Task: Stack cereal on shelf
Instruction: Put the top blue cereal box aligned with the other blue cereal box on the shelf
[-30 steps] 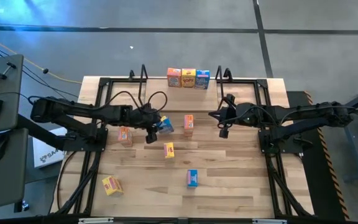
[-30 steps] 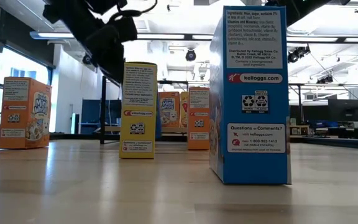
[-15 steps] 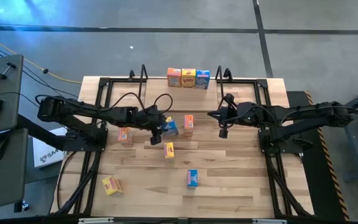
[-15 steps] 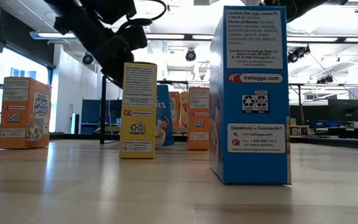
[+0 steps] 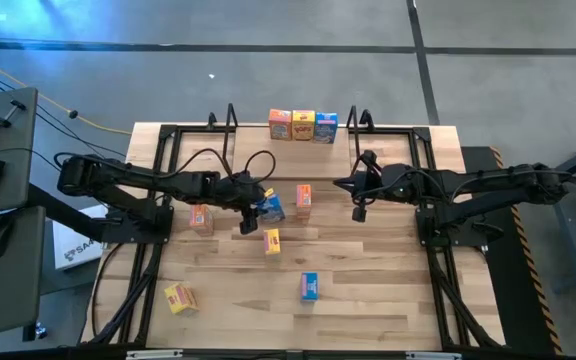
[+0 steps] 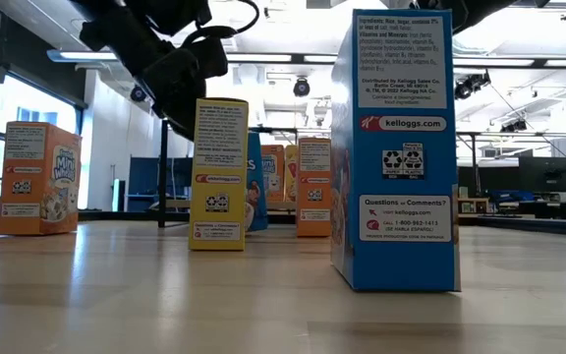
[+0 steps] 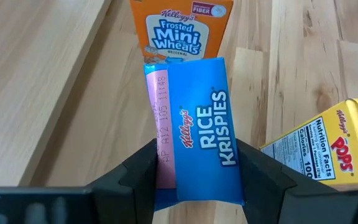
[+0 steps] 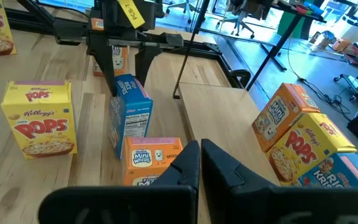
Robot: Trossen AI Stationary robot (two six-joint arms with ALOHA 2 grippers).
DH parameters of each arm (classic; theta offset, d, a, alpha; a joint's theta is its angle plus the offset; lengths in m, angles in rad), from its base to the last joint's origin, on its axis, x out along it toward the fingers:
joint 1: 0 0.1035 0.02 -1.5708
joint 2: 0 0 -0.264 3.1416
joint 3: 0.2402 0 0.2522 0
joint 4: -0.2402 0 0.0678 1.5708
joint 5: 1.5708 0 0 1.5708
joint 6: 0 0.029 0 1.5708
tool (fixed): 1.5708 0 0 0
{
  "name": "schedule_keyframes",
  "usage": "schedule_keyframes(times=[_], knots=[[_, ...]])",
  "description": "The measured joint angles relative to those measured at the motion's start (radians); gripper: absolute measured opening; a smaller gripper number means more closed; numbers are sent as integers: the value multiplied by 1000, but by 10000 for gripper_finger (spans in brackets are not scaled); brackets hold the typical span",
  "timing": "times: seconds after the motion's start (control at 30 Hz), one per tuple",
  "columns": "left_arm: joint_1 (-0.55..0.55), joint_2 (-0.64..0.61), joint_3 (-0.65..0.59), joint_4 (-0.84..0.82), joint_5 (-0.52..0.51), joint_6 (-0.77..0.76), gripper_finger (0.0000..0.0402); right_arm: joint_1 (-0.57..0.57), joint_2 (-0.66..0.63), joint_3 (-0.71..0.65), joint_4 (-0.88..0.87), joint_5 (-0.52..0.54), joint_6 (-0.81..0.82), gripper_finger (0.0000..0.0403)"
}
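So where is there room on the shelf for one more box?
The shelf is bare left of the orange box, up to its left wire frame. The right end is crowded: orange, yellow and blue boxes stand side by side against the right frame.

Blue box reads "Rice Krispies", orange box "Frosted Mini Wheats"

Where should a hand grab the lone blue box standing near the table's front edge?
Probably its upper part, coming straight down from above. The blue box stands upright and alone on the table, so its top is free on every side. Closing across its thinner span should need the least opening.
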Motion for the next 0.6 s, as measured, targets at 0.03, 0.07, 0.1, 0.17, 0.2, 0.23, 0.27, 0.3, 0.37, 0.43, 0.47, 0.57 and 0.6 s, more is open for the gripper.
schedule_keyframes(times=[0.03, 0.07, 0.1, 0.17, 0.2, 0.23, 0.27, 0.3, 0.37, 0.43, 0.47, 0.57, 0.6], knots=[[-1, 0, 0, 0, 0, 0, 166, 0, 0, 0, 2, 0, 0, 0], [-1, 0, 0, 0, 0, 0, 166, 0, 0, 0, 4, 0, 0, 0], [-1, 0, 0, 0, 0, -1, 166, 0, 0, 0, 7, 0, 0, 0], [-1, 0, 0, 1, -1, -8, 166, 0, 0, 0, 9, 0, 0, 0], [-1, 0, 0, 2, -1, -16, 167, 0, 0, 0, 13, 0, 0, 0], [-1, 0, 1, 2, 0, -23, 169, 0, 0, 0, 17, 0, 0, 0], [-1, 0, 5, -3, -1, -27, 173, 0, 0, 0, 20, 0, 0, 0], [-1, 0, 10, -4, -4, -27, 179, 0, 0, 0, 22, 0, 0, 0], [-1, 0, 24, -1, -7, -26, 196, 0, 0, 0, 24, 0, 0, 0], [-1, 0, 35, -1, -7, -18, 217, 0, 0, 0, 23, 0, 2, 0], [-1, 0, 41, -3, -8, -10, 226, 0, 0, 0, 23, 0, 7, 0], [-1, 0, 59, -5, -8, 0, 247, 0, 0, 0, 23, 0, 20, 0], [-1, 0, 66, -7, -8, 6, 250, 0, 0, 0, 23, 0, 23, 0]])
